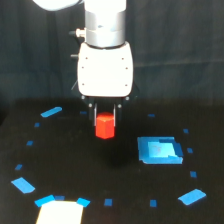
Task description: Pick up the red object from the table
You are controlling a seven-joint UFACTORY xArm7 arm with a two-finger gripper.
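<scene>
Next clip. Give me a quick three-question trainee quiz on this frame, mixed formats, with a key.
1. True or false: the red object sits between the fingers of the tool.
2. Which side of the exterior view holds the blue square block? A) left B) right
3. Fill in: the white patch lies at the table's ____ edge in the picture.

Key: 1 true; 2 B; 3 bottom.

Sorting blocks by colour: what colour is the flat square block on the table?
Blue; the square block shows only in the exterior view, on the black table.
</scene>
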